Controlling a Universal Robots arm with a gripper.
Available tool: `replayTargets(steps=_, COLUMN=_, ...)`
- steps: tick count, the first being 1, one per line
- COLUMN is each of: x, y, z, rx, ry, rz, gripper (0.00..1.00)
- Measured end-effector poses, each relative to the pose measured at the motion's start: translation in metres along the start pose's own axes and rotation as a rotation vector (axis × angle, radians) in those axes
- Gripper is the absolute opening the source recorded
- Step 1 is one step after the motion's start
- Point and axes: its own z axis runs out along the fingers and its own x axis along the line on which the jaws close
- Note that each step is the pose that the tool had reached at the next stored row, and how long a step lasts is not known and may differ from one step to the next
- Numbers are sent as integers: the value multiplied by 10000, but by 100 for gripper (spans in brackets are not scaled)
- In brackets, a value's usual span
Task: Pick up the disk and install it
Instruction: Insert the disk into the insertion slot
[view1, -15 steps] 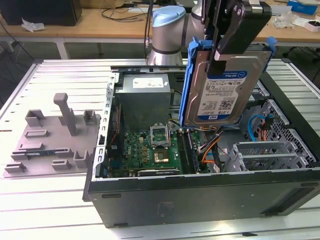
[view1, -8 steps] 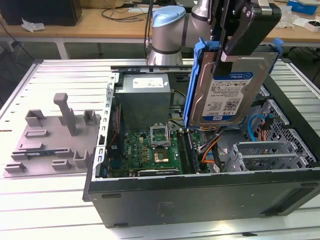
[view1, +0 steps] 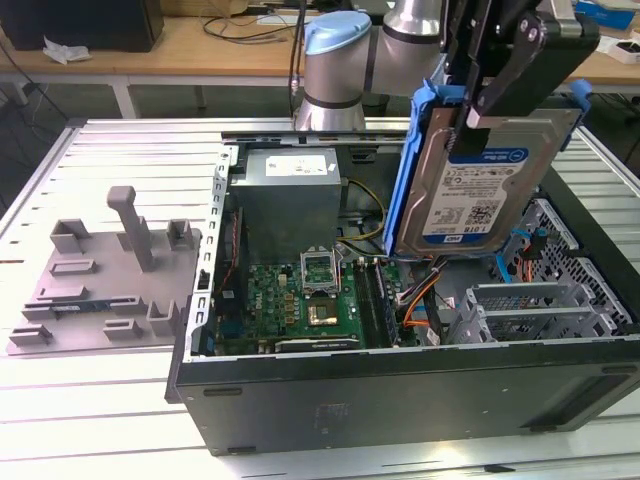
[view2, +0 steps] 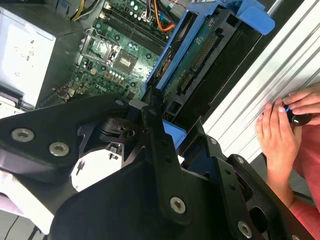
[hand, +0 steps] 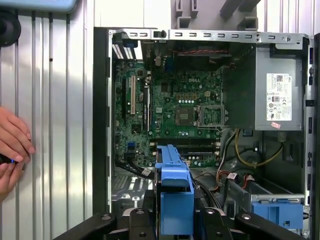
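A ribbed silver metal table (view1: 100, 420) carries an open black computer case (view1: 400, 410). Over its open interior, toward the exterior view's right, the black gripper (view1: 482, 110) clamps the silver, blue-railed disk (view1: 485, 190) upright.

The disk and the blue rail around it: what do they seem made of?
The disk: probably metal, dull silver casing, with a smooth paper-like white-and-blue label. The blue rail: probably moulded plastic, one even bright colour, slight sheen.
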Motion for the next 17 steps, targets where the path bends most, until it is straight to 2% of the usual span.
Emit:
replayTargets(steps=13, x=71, y=-225, z=-1, rx=1, ry=-94, rz=83, gripper=37)
replayTargets(steps=17, x=89, y=-358, z=-2, rx=2, ry=-119, rz=92, gripper=37)
